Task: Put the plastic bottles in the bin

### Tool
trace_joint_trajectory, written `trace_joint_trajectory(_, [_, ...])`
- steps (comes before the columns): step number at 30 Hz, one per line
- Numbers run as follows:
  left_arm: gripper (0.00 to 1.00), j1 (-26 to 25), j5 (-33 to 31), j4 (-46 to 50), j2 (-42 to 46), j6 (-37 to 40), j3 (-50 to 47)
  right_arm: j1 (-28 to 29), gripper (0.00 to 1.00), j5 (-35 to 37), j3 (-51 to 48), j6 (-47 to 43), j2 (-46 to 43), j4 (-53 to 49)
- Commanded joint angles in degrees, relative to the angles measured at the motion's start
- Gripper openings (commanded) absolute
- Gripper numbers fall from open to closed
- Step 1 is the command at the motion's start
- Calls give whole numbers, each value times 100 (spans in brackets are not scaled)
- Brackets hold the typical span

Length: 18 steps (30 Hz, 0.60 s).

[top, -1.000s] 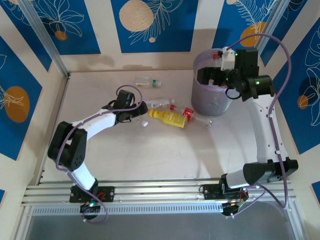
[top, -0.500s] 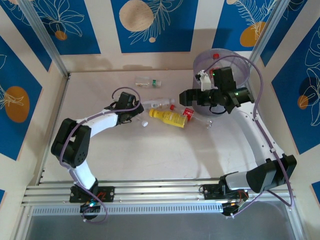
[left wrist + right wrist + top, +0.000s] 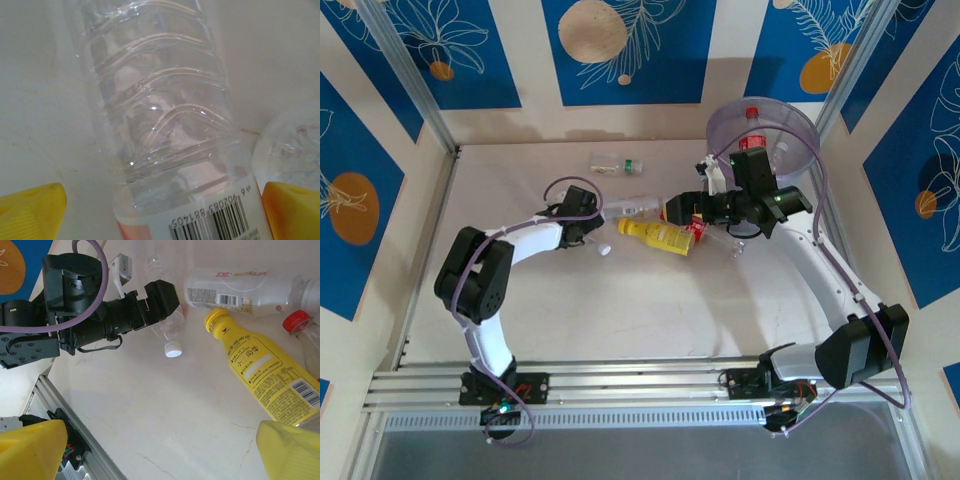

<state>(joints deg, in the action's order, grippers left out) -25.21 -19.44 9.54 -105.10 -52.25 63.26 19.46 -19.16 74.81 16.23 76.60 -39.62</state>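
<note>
Several plastic bottles lie mid-table: a yellow one [image 3: 658, 236] [image 3: 265, 375], a clear red-labelled one [image 3: 640, 205] [image 3: 235, 290], a red-capped one [image 3: 698, 228] [image 3: 296, 321], and a green-capped one [image 3: 616, 163] farther back. A clear bottle [image 3: 165, 125] with a white cap [image 3: 605, 250] [image 3: 173, 349] lies between the fingers of my open left gripper [image 3: 590, 232] [image 3: 162, 212] [image 3: 155, 302]. My right gripper [image 3: 670, 210] [image 3: 160, 450] hovers open above bare table beside the yellow bottle. The pale-purple bin [image 3: 790, 125] stands at the back right, with a red-capped bottle [image 3: 752, 112] inside.
Blue-patterned walls close the table at the back and both sides. An aluminium rail [image 3: 620, 385] [image 3: 75, 450] runs along the near edge. Bare tabletop [image 3: 650, 310] stretches in front of the bottles.
My right arm has swung from over the bin leftward and down to the bottles at mid-table. The left gripper has stayed at the white-capped bottle.
</note>
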Motion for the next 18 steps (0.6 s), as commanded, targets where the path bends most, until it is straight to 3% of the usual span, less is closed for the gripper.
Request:
trace_joint_trajectory(1, [100,69,-183,216,-150,-34,74,109,97,-176,-92,96,-23,21])
trace_joint_trajectory(8, [100,69,-150,374,-494,-37,310,167,97,37,-159,116,-122,-161])
trace_joint_trajectory(18, [87,77,38,233,-837,66,399,276,97,296,-363,276,-283,-90])
